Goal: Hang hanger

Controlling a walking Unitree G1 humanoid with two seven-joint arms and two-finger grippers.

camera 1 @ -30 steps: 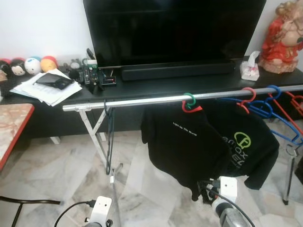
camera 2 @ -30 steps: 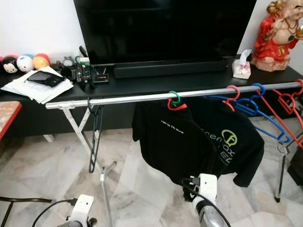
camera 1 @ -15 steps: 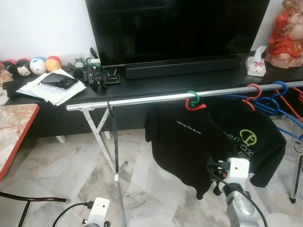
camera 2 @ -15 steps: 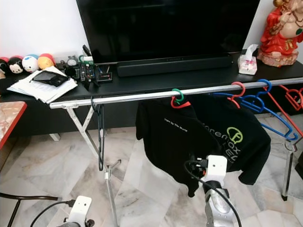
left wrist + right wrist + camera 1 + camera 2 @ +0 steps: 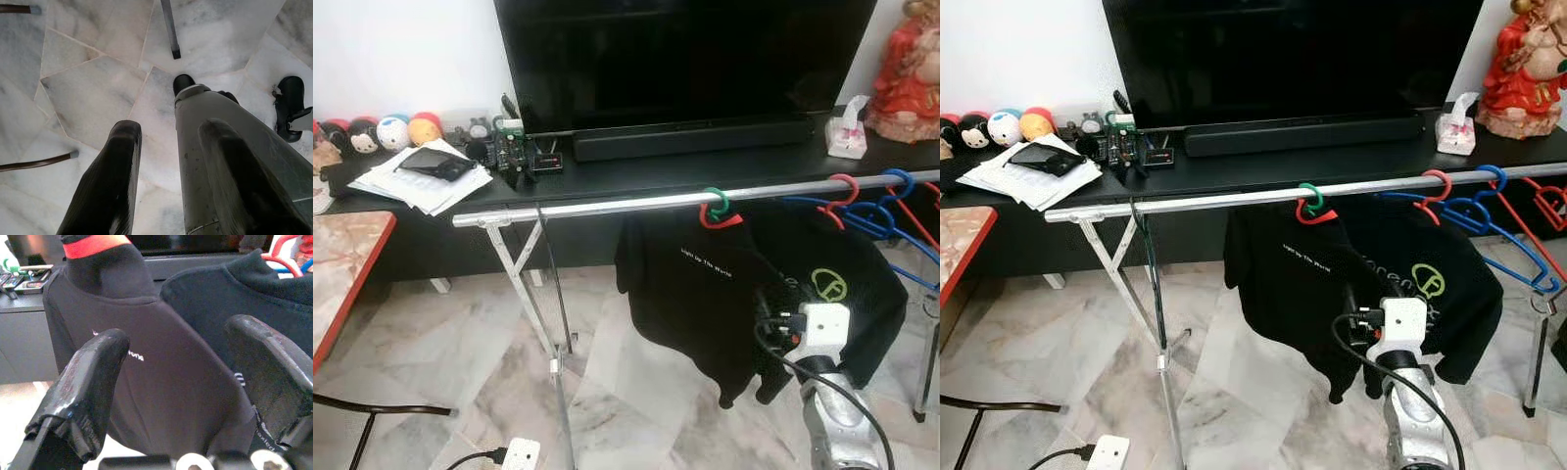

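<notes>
The right gripper [image 5: 171,382] is held with its two black fingers [image 5: 83,382] wide apart and nothing between them. It is raised in front of the black shirt [image 5: 1298,284], low on the shirt's right side. Small white writing is seen on the shirt's chest, and it reads "Light Up The World". The shirt is hung on a red hanger [image 5: 1310,212] with a green hook, and the hook is set over the silver rail [image 5: 1234,199]. A second black shirt [image 5: 1440,294] with a green logo is hung just to the right, partly behind the first. More red and blue hangers [image 5: 1474,211] are hung on the right end of the rail.

The left gripper [image 5: 171,161] is pointed down at the marble floor [image 5: 88,93], and its fingers are spread apart with nothing held.

Behind the rail, a tissue box [image 5: 1455,135] with a tissue sticking up is seen on the dark shelf [image 5: 1332,166], below the TV [image 5: 1293,59].
</notes>
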